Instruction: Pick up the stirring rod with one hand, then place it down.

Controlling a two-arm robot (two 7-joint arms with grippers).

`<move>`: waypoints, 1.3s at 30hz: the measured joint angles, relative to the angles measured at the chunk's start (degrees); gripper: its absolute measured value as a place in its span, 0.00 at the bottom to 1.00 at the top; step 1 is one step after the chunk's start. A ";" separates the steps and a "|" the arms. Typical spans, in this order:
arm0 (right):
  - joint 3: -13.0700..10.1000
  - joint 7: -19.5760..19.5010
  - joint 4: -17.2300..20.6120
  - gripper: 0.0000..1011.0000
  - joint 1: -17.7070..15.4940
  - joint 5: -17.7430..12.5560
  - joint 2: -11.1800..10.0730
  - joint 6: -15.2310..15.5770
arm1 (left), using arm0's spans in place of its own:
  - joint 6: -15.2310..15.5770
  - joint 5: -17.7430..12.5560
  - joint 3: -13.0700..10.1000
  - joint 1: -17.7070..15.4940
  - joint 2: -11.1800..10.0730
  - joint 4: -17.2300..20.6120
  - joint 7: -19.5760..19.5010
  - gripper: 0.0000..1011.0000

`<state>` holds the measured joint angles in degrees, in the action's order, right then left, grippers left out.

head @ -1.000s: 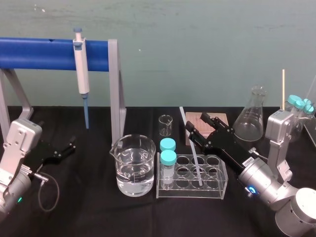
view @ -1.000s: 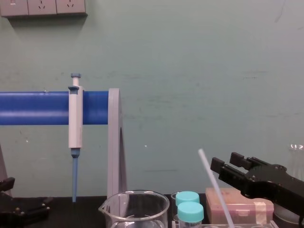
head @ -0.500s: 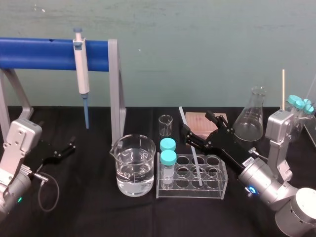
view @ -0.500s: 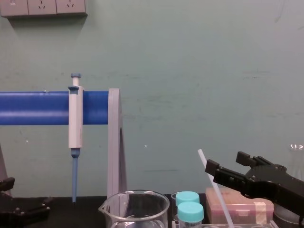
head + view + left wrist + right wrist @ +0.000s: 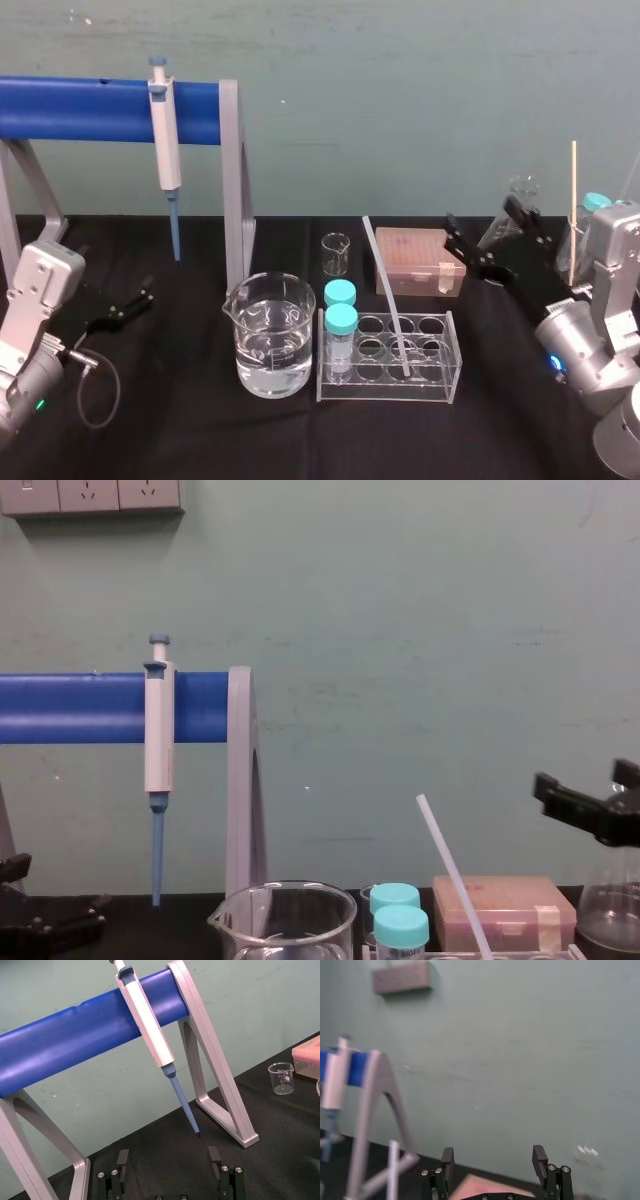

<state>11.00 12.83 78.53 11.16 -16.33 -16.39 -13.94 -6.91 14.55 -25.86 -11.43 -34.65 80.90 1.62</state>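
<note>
Leftward, the blue-barred stand [image 5: 100,108] spanned the black table [image 5: 180,430], with a pipette [image 5: 165,150] hanging from its bar. The right gripper [image 5: 483,232] hung above the table's right side, just beside the pink box [image 5: 410,262], its jaws spread wide and holding nothing. The left gripper [image 5: 140,298] lay parked at the table's left, jaws also apart. Mid-table stood the clear tube rack [image 5: 430,388]. The stirring rod [image 5: 385,290] stood in one of its wells, leaning back and left, well apart from both grippers.
</note>
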 joint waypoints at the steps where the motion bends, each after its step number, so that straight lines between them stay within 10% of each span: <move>1: -0.23 -0.51 0.02 0.99 -0.20 0.36 -0.01 0.45 | 0.00 0.00 0.00 0.00 0.00 0.00 0.00 0.99; 39: -1.21 -2.50 -1.86 0.99 -0.86 2.89 0.30 3.48 | 0.00 0.00 0.00 0.00 0.00 0.00 0.00 0.99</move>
<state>9.80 10.33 76.67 10.29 -13.44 -16.09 -10.46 -6.91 14.55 -25.86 -11.43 -34.65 80.90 1.62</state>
